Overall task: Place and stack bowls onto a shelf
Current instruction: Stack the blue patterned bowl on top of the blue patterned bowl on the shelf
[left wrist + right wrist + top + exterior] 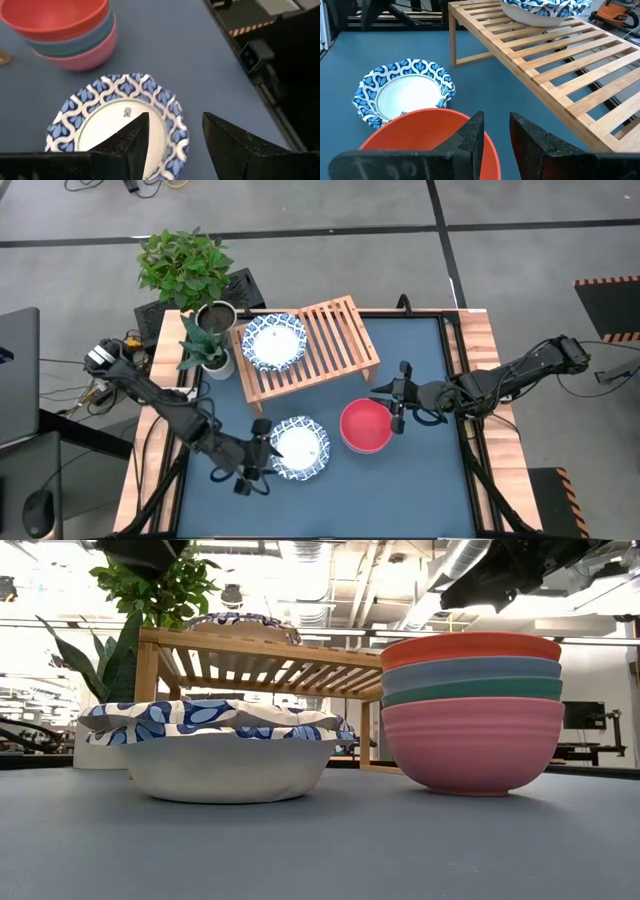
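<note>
Nearest to the low camera sits the white shallow bowl with a blue patterned rim (225, 755), and just beside it the stack of four plain bowls (472, 710): red on top, then blue, teal-green and pink. From above, the stack lies near the table centre and the patterned bowl at about 8 o'clock from it.

The left gripper (172, 142) has its fingers apart, one over the bowl's inside and one outside the rim, holding nothing yet. The right gripper (496, 132) hovers above the red bowl's rim (427, 125), also slightly apart and not closed.

I judge the patterned bowl to be glazed ceramic, so rather heavy, slippery and breakable. The plain ones look like light, stiff plastic. A pinch on the rim wall seems the best hold.

The low light-wood slatted shelf (340, 340) stands at 12 o'clock and carries another patterned bowl (274, 343) on its left half. The blue table mat (420, 480) is smooth and flat. Two potted plants (195, 300) stand at 10 o'clock.
</note>
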You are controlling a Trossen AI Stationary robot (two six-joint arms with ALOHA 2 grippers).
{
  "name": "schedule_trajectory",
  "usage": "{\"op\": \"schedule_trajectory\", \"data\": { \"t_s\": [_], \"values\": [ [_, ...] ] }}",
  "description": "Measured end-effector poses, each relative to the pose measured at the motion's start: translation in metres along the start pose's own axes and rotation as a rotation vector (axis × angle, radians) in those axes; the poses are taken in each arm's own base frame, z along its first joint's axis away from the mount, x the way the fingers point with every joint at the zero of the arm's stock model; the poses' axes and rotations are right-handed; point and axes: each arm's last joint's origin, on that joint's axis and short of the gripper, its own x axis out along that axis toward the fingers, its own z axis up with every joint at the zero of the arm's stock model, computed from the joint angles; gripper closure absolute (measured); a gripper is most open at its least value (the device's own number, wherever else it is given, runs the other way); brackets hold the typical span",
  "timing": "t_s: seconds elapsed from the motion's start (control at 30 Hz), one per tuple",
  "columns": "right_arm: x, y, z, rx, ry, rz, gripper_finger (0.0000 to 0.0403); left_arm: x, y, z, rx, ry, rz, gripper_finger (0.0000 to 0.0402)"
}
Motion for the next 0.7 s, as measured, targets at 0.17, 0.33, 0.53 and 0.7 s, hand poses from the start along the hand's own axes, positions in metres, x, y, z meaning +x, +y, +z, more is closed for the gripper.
{"op": "schedule_trajectory", "data": {
  "t_s": [0.17, 0.33, 0.53, 0.7],
  "values": [
    [0.000, 0.000, 0.000, 0.000, 0.001, 0.000, 0.0284, 0.004, 0.004, -0.007, 0.012, 0.004, 0.009, 0.0232],
    [0.000, 0.000, 0.000, 0.001, 0.000, 0.000, 0.0284, 0.020, 0.002, -0.015, 0.073, 0.047, 0.017, 0.0232],
    [0.000, 0.000, 0.000, 0.001, -0.001, 0.000, 0.0284, 0.062, -0.009, -0.031, 0.142, 0.191, -0.024, 0.0232],
    [0.000, 0.000, 0.000, 0.001, 0.000, 0.000, 0.0284, 0.080, -0.014, -0.032, 0.186, 0.261, 0.007, 0.0232]
  ]
}}
